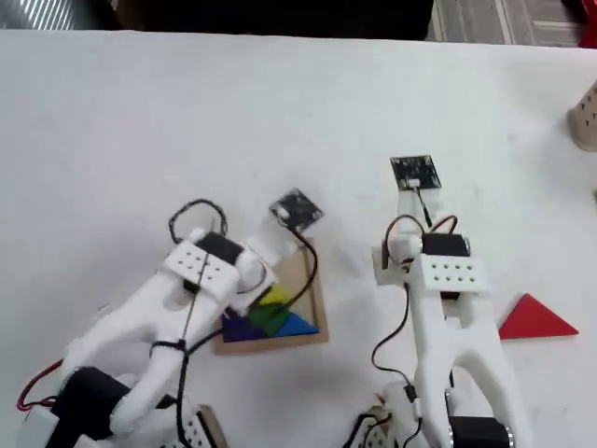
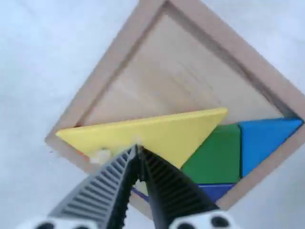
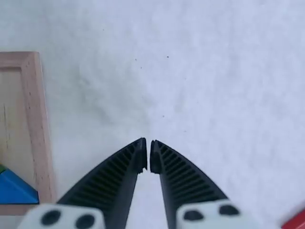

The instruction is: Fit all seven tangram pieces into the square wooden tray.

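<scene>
The square wooden tray (image 1: 319,301) lies under my left arm, and the left wrist view looks into the tray (image 2: 110,61). Inside it sit a green piece (image 2: 214,155), a blue triangle (image 2: 264,140) and a purple piece (image 1: 239,328). A large yellow triangle (image 2: 157,133) lies tilted over the tray's filled side, one corner on the rim. My left gripper (image 2: 139,151) is shut on the yellow triangle's hidden corner. A red triangle (image 1: 534,319) lies on the table to the right of the other arm. My right gripper (image 3: 148,155) is shut over bare table beside the tray's rim (image 3: 41,119).
A pale perforated cone (image 1: 585,116) stands at the table's right edge. A small wooden block (image 1: 211,426) sits by the left arm's base. White tabletop stretches behind both arms to the far edge.
</scene>
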{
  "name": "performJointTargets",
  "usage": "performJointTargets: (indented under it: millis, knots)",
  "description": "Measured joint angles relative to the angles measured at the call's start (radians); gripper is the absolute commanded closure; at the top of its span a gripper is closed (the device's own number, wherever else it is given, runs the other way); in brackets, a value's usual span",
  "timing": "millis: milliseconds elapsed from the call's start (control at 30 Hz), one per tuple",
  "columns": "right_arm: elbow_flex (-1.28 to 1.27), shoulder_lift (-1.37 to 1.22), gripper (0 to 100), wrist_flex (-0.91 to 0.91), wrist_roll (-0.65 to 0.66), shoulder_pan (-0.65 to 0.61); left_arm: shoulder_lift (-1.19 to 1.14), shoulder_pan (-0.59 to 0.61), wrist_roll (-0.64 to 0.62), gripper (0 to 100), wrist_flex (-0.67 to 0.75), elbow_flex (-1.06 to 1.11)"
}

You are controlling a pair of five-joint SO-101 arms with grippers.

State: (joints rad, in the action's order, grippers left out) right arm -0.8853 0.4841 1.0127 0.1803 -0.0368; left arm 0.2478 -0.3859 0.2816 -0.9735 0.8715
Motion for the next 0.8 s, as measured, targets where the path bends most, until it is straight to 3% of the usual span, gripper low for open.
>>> performJointTargets:
  millis: [433, 800]
  knots:
    - [0.0, 0.0, 98.1, 0.0, 0.0, 0.0, -0.026, 0.066, -0.199, 98, 0.031, -0.048]
    - [0.0, 0.0, 98.1, 0.0, 0.0, 0.0, -0.021, 0.063, -0.209, 98, -0.018, -0.061]
